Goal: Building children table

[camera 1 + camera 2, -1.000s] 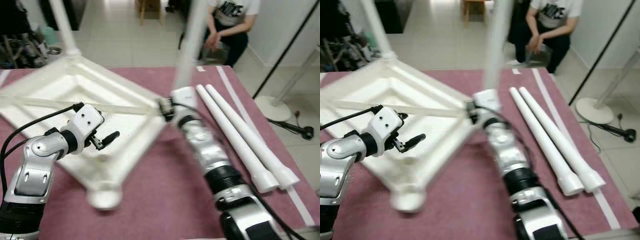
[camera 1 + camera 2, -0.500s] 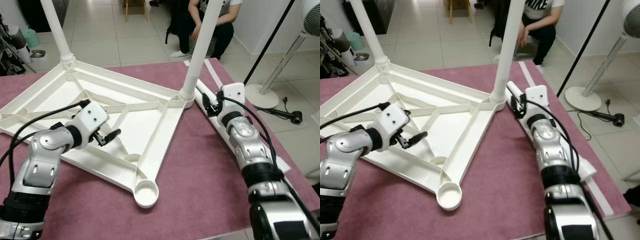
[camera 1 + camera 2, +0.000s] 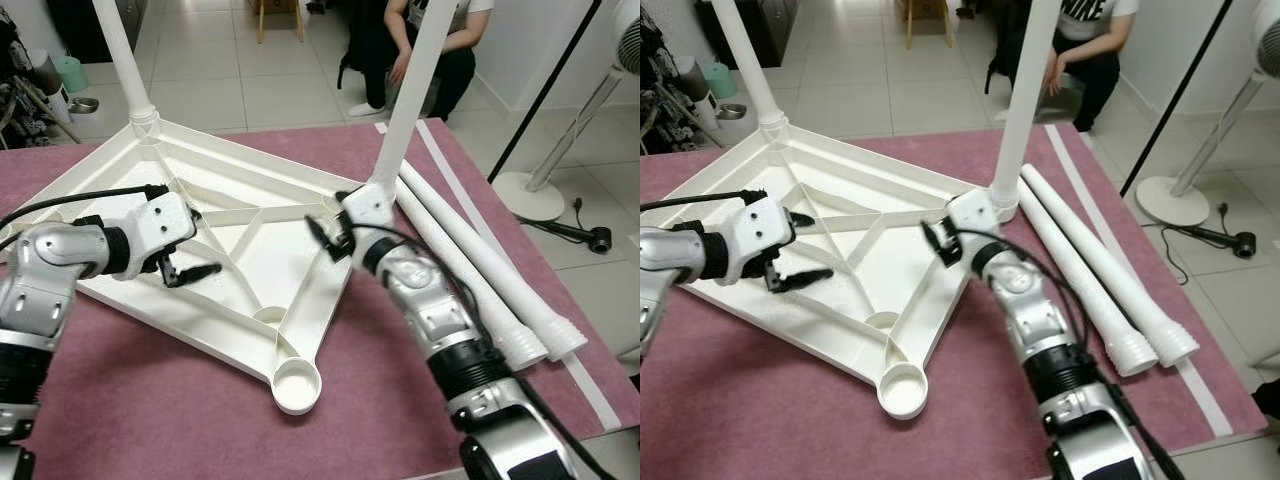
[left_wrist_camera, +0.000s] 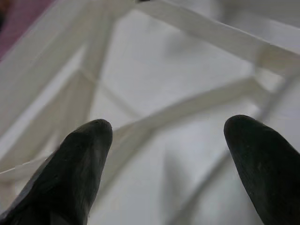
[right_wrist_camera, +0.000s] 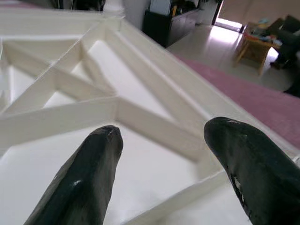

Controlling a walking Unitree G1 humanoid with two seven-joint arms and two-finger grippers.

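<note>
The white tabletop [image 3: 245,215] lies upside down on the maroon cloth, ribs facing up. One leg [image 3: 122,55] stands in its far corner socket and a second leg [image 3: 413,95] in the right corner socket. The near corner socket [image 3: 297,383] is empty. Two loose legs [image 3: 480,275] lie side by side on the cloth to the right. My left gripper [image 3: 205,243] hovers open over the ribs on the left; its fingers [image 4: 79,164] are spread wide. My right gripper [image 3: 322,238] is open just above the ribs beside the right standing leg, with nothing between its fingers [image 5: 89,173].
A person [image 3: 425,35] sits on a low stool beyond the table's far edge. A fan stand [image 3: 540,190] and a cable are on the tiles to the right. A white strip [image 3: 590,385] runs along the cloth's right edge. Clutter [image 3: 30,90] stands at far left.
My right gripper has swung left from above the loose legs to over the tabletop beside the right standing leg. My left gripper turned in place. The camera has also moved.
</note>
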